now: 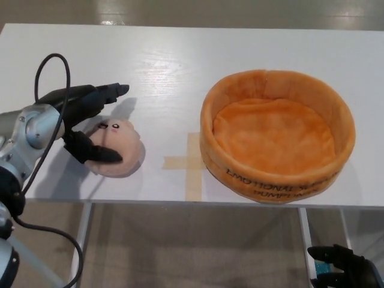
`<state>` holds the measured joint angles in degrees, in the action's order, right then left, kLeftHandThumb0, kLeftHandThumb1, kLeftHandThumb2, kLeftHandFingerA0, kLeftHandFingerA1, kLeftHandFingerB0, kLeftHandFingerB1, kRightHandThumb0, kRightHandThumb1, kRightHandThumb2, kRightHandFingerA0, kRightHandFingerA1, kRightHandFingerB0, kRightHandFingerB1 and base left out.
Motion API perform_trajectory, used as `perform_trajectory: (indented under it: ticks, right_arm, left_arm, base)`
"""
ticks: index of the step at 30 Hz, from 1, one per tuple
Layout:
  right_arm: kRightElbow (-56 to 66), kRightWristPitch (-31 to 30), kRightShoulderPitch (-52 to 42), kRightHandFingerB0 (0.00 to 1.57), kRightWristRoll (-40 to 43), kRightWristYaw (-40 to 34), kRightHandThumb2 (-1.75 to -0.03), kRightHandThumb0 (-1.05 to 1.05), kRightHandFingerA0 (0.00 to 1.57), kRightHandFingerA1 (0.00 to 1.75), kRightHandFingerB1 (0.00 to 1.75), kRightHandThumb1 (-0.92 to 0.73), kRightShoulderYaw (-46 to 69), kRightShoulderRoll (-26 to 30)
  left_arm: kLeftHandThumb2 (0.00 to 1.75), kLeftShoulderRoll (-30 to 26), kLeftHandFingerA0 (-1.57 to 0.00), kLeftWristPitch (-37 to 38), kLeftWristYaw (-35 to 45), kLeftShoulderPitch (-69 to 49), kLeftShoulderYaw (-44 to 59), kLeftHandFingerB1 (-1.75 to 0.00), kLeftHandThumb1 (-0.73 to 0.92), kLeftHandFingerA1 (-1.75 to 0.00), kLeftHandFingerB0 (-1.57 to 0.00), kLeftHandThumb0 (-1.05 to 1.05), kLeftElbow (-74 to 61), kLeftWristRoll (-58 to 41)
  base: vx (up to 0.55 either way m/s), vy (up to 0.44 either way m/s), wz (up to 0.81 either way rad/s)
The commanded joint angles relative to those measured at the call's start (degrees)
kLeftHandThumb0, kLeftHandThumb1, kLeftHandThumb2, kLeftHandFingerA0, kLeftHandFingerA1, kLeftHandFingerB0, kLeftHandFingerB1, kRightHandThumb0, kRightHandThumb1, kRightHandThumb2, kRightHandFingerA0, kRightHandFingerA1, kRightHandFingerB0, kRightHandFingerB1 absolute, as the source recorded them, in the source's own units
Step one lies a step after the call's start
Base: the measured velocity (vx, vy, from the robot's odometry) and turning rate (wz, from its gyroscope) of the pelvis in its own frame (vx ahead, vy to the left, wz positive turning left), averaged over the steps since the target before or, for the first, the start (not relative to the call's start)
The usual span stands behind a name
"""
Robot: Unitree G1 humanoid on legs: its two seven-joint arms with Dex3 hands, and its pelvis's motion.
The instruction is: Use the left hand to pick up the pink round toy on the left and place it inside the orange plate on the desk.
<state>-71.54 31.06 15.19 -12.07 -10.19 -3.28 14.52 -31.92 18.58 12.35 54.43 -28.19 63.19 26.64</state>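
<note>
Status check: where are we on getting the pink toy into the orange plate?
Done: the left hand has reached the pink round toy, thumb on its near side, fingers stretched over its far side. In hand: the grasp itself; the fingers are not closed on it and the toy sits on the white desk. Left: close, lift, carry right past the tape cross, release in the empty orange plate.

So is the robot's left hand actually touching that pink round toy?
Touching. The head view shows the left hand with its thumb lying across the pink round toy and the fingers reaching over its far side.
</note>
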Motion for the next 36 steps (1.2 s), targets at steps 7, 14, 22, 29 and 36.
perform_trajectory:
  ticks: [7,14,22,29,36]
  right_arm:
    - [-0.41,0.39,-0.24,0.63,-0.53,-0.49,-0.57,-0.10,0.62,0.54,0.49,-0.59,0.19,0.23]
    - [-0.31,-0.34,0.01,0.62,-0.26,0.27,-0.57,-0.11,0.59,0.52,0.49,-0.60,0.41,0.20]
    - [-0.49,-0.86,0.18,0.63,-0.69,0.12,-0.57,-0.12,0.59,0.52,0.48,-0.60,0.20,0.34]
    - [-0.49,-0.64,0.17,0.63,-0.84,-0.23,-0.57,-0.13,0.58,0.51,0.48,-0.60,0.23,0.22]
    - [-0.55,-0.51,0.14,0.62,-0.97,-0.18,-0.57,-0.13,0.59,0.51,0.48,-0.60,0.17,0.25]
  left_arm:
    - [0.76,0.27,-0.04,1.83,1.40,-3.10,0.09,-0.16,0.33,-0.25,0.00,-0.54,0.30,1.70]
    - [0.69,-0.40,-0.24,4.89,5.91,-6.41,2.05,-0.24,0.34,-0.44,-0.03,-0.51,-3.51,-1.17]
    - [0.64,-0.46,-1.04,7.28,9.77,-10.59,5.20,-0.45,0.81,-0.62,-0.71,-0.18,-7.85,-3.84]
    - [0.81,0.25,-0.93,8.75,9.30,-11.49,7.09,-0.91,0.77,-1.07,-0.83,-0.11,-7.50,-4.86]
    - [0.77,0.64,-0.96,10.90,5.89,-11.64,8.43,-0.92,0.78,-1.10,-0.83,-0.12,-6.34,-4.60]
  base:
    - [0.00,0.000,0.00]
    - [0.00,0.000,0.00]
    - [0.00,0.000,0.00]
    - [0.00,0.000,0.00]
    - [0.00,0.000,0.00]
